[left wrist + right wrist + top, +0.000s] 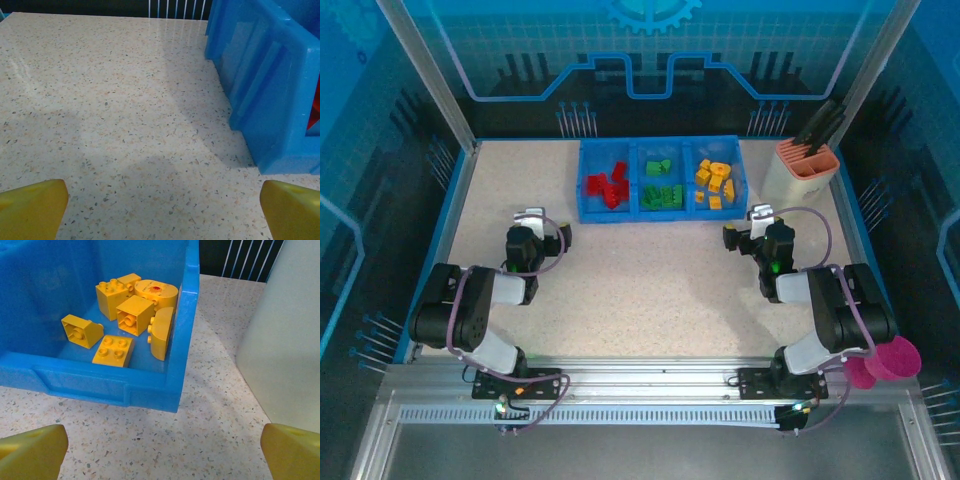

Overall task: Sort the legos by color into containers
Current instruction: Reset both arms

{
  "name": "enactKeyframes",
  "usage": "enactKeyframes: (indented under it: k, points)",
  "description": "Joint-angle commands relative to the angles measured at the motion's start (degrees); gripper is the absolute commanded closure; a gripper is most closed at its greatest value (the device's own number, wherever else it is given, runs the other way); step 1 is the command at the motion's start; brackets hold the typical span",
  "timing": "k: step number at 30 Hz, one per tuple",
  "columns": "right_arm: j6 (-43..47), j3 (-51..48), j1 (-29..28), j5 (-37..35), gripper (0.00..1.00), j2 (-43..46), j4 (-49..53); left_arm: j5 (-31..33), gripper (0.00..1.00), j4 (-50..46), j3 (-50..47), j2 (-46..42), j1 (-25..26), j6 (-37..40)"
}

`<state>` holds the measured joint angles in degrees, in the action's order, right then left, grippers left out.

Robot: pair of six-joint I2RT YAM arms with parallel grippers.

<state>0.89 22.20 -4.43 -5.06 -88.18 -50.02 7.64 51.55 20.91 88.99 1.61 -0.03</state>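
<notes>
legos (663,190) sorted red, green, yellow in containers (685,172) of tray (620,215) | task looks done | left gripper (530,216), right gripper (761,213) before tray: spread wide, empty

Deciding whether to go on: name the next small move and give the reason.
Probably pull both arms back to rest, picking up nothing. Every brick I can see already lies in the blue tray: red bricks in the left compartment, green bricks in the middle, yellow bricks in the right. The left gripper and right gripper are both open and empty over the speckled table.
</notes>
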Motion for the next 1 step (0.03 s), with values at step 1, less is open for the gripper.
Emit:
enactKeyframes:
  k: [1]
  points:
    - [-0.39,0.69,0.91,0.96,0.00,-0.24,-1.13,-1.49,0.01,1.14,1.15,0.04,-0.86,-0.06]
